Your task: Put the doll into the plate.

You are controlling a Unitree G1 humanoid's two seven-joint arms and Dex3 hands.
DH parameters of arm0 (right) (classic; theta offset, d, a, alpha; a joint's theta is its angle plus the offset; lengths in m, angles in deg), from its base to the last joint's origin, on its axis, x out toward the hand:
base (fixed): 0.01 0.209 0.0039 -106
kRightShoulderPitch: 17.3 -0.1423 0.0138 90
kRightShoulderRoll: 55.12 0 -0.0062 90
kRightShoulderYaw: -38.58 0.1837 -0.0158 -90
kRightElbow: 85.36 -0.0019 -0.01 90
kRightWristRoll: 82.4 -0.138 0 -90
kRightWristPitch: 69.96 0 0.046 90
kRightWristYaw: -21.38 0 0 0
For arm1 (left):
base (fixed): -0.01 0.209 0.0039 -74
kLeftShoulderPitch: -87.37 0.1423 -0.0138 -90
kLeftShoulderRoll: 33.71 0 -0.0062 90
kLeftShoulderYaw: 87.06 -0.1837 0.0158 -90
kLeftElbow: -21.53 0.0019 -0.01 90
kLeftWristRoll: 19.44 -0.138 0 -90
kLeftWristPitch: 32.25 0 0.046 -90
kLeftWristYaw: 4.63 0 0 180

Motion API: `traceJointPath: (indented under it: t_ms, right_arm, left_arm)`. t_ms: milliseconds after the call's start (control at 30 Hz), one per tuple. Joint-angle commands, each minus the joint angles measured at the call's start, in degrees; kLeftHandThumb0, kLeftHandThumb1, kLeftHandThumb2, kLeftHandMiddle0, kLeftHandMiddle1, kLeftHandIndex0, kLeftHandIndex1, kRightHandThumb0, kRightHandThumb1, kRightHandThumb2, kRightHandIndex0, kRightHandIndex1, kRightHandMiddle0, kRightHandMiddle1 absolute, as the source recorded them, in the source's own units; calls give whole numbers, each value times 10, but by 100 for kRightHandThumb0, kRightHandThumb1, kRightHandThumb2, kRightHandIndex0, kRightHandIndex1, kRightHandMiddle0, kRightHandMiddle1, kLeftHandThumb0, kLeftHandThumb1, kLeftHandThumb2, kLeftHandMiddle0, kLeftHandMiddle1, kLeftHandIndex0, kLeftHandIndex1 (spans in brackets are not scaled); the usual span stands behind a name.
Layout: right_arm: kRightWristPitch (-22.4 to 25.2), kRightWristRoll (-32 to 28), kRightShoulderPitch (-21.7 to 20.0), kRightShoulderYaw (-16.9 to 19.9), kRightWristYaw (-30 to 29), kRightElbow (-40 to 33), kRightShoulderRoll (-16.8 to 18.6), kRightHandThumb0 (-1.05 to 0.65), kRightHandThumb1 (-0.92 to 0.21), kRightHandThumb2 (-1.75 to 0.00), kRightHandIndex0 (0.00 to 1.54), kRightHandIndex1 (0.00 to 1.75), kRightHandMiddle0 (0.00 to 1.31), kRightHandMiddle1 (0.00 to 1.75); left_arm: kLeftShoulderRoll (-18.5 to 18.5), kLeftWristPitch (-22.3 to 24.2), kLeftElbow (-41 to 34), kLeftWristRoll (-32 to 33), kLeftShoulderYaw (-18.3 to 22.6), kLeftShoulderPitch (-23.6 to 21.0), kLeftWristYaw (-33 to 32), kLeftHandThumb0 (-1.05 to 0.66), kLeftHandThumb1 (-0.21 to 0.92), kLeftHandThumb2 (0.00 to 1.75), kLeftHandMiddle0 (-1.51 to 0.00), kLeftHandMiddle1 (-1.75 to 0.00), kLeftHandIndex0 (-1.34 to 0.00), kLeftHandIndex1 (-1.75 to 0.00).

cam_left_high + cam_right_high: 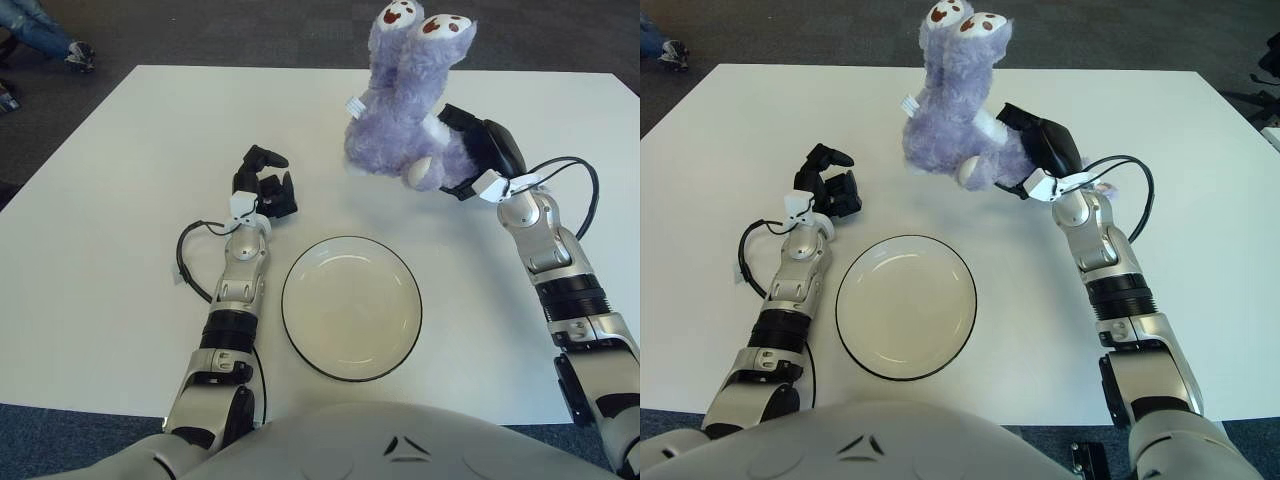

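Right robot hand (470, 160) grips the purple doll (405, 100); plate (351, 307) empty.

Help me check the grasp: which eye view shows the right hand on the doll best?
Right eye view: the right hand shows behind the purple doll near frame centre. Left eye view shows the same grasp, farther right.

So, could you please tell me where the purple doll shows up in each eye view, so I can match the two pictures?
Left eye view: the doll is at top, right of centre, held by the right hand.
Right eye view: the doll sits at top centre, further left in the picture.
Shared landmark: the plate, below and left of the doll in both views.
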Motion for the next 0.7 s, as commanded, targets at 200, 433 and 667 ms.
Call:
traceJointPath:
  t_ms: [200, 433, 667]
  right_arm:
    - [21, -2, 26, 12, 21, -71, 17, 56, -11, -157, 78, 175, 106, 175]
    - [26, 3, 42, 8, 41, -112, 17, 56, -11, -157, 78, 175, 106, 175]
    - [19, 2, 62, 6, 59, -147, 20, 56, -11, -157, 78, 175, 106, 175]
  left_arm:
    - [1, -8, 18, -4, 1, 4, -5, -47, 34, 129, -115, -175, -59, -175]
    - [0, -6, 21, -4, 2, 1, -6, -47, 34, 129, -115, -175, -59, -175]
    - [-1, -8, 26, -4, 2, -1, -7, -47, 34, 129, -114, -175, -59, -175]
